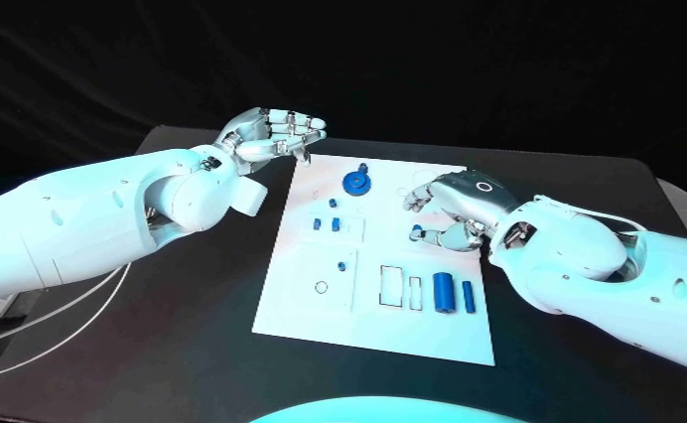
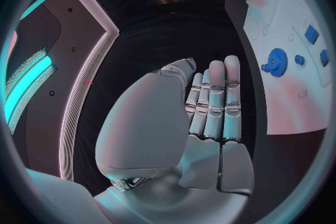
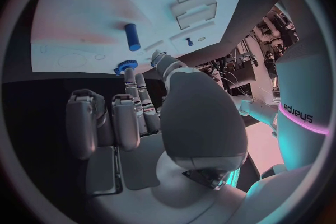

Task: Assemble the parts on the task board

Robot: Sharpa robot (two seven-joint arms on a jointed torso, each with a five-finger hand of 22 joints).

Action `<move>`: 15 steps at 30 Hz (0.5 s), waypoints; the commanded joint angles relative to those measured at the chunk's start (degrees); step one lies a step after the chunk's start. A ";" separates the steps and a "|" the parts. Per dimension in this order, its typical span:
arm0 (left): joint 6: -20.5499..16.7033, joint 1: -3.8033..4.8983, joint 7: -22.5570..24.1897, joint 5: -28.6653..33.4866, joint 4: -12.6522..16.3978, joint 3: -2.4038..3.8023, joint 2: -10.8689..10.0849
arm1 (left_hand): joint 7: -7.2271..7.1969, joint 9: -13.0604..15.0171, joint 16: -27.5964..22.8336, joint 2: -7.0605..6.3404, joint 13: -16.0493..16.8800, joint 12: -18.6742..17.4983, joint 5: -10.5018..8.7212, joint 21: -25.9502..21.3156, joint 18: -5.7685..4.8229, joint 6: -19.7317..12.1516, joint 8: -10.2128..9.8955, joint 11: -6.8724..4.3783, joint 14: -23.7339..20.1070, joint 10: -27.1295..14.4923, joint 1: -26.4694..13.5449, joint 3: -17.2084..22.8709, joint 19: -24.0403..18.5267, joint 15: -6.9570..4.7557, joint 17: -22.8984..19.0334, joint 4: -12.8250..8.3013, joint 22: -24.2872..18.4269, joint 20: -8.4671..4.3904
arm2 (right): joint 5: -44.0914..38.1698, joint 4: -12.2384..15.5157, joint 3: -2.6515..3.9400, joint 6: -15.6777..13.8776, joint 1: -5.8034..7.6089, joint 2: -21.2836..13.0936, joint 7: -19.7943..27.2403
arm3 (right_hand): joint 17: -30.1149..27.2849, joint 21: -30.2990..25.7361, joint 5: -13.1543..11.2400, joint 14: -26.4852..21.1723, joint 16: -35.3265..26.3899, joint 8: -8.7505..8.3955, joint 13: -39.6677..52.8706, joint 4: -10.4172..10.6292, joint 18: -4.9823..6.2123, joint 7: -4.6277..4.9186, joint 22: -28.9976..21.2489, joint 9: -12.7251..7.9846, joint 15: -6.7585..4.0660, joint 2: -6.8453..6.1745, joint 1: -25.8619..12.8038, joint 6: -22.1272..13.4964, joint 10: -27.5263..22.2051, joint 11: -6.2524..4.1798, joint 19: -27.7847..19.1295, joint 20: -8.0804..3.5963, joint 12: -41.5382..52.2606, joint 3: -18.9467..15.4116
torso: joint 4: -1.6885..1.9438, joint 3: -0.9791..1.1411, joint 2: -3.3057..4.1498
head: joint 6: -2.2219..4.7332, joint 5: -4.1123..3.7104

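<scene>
Left hand (image 1: pixel 272 135) raised over the black counter (image 1: pixel 172 344) just off the task board's (image 1: pixel 308 304) far-left corner, fingers nearly straight, grasping nothing. On the board: blue gear (image 1: pixel 355 182) near the far edge, small blue pieces (image 1: pixel 327 225) below it, two blue cylinders (image 1: pixel 454 294) toward the near right. Right hand (image 1: pixel 451 207) low over the board's right edge beside the gear, fingers bent above a small blue part (image 1: pixel 418 234), not yet grasping it.

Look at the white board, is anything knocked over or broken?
Nothing stands out. The task board lies flat on the table, and the blue gear and blue cylinders rest on it, looking whole. Nothing has spilled off that I can see.
</scene>
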 commanded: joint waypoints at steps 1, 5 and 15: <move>0.85 0.02 0.30 0.32 0.13 0.01 0.06 | 0.08 -0.09 -0.37 -0.22 -0.05 0.32 0.31 0.01 0.34 -0.28 -0.21 0.12 -0.23 -0.43 -0.38 0.38 -0.17 0.02 -0.04 -0.10 0.06 0.18 | -0.35 -0.36 -0.05 6.66 0.18 -0.20 0.18 | -0.25 -0.35 0.41 2.32 -0.47 -0.38 -0.15 0.36 0.84 -0.46 9.66 -0.08 0.48 0.24 1.01 0.17 -0.34 -0.16 0.83 0.31 0.43 -1.09 | 0.07 0.07 0.12 | 0.05 -0.13; 0.92 0.02 0.29 0.32 0.11 -0.01 0.09 | 0.08 -0.09 -0.37 -0.22 -0.05 0.32 0.31 0.01 0.34 -0.28 -0.21 0.12 -0.23 -0.43 -0.38 0.38 -0.17 0.02 -0.04 -0.10 0.06 0.18 | -0.66 -0.83 -0.10 8.02 0.27 -0.18 0.20 | -0.67 -0.30 0.45 2.21 -0.68 -0.35 -0.20 0.73 0.82 -0.56 9.70 -0.11 0.38 0.69 1.75 0.59 0.15 -0.30 0.91 0.25 0.97 -1.64 | 0.21 0.00 0.09 | -0.08 -0.29; 0.90 0.02 0.29 0.32 0.08 -0.03 0.07 | 0.08 -0.09 -0.37 -0.22 -0.05 0.32 0.31 0.01 0.34 -0.28 -0.21 0.12 -0.23 -0.43 -0.38 0.38 -0.17 0.02 -0.04 -0.10 0.06 0.18 | -0.86 -2.26 -0.25 8.75 0.06 0.99 0.06 | -1.22 0.36 -0.12 2.13 -1.01 -0.10 -0.42 1.60 0.66 0.14 10.08 -0.20 -0.17 2.16 3.67 2.38 2.34 -0.92 1.38 -0.21 2.47 0.12 | 0.19 0.01 0.12 | -0.22 -0.21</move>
